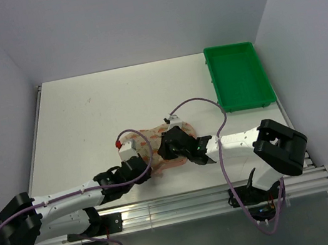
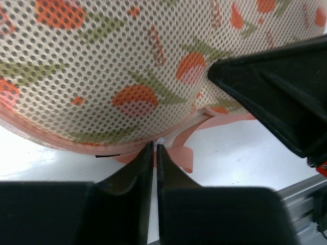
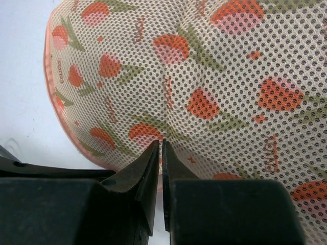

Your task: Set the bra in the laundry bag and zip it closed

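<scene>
The laundry bag [image 1: 154, 144], peach-pink mesh with red-orange marks, lies on the table between both grippers. It fills the left wrist view [image 2: 127, 66] and the right wrist view [image 3: 204, 76]. My left gripper [image 1: 141, 164] is at its near left edge. Its jaws [image 2: 155, 146] are shut on a small white zip pull by the pink zip trim [image 2: 176, 148]. My right gripper [image 1: 171, 146] sits at the bag's right side, its jaws [image 3: 161, 144] shut, pinching the mesh. The bra is hidden. A thin dark sliver [image 2: 103, 154] shows under the trim; I cannot tell what it is.
A green plastic tray [image 1: 240, 77] stands at the back right of the white table [image 1: 87, 117]. The table's near edge and metal rail [image 1: 185, 204] run just below the bag. The right gripper's body [image 2: 281, 87] shows close by in the left wrist view.
</scene>
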Robot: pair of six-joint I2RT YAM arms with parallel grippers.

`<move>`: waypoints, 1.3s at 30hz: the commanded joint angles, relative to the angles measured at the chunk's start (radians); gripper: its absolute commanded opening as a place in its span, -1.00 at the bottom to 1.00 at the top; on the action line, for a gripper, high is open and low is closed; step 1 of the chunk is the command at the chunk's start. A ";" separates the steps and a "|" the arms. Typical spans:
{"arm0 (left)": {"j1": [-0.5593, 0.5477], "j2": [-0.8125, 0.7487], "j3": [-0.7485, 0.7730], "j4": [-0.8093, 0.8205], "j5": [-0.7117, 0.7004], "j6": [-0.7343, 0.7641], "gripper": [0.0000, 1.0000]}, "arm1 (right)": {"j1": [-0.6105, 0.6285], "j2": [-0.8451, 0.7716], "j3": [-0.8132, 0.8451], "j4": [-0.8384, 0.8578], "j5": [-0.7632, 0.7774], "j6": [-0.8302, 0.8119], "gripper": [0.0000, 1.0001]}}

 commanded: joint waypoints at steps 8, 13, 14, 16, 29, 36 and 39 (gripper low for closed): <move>-0.062 0.108 0.061 -0.014 -0.096 -0.010 -0.54 | -0.001 0.009 0.040 0.060 0.017 -0.008 -0.74; -0.062 0.148 0.087 0.021 -0.123 0.007 -0.34 | -0.001 0.020 0.032 0.078 0.003 -0.006 -0.74; -0.062 0.159 0.094 0.024 -0.129 0.011 -0.32 | 0.000 0.020 0.031 0.081 0.002 -0.006 -0.74; -0.062 0.170 0.109 0.024 -0.154 0.013 -0.25 | 0.000 0.020 0.028 0.084 -0.003 -0.006 -0.74; -0.062 0.216 0.124 0.044 -0.284 0.016 -0.22 | 0.000 0.012 0.001 0.101 -0.015 -0.007 -0.74; -0.062 0.245 0.132 0.017 -0.365 0.013 -0.50 | 0.000 0.009 -0.018 0.090 -0.015 -0.012 -0.74; -0.062 0.248 0.135 -0.002 -0.416 0.012 -0.67 | 0.000 -0.004 -0.044 0.083 -0.008 -0.014 -0.74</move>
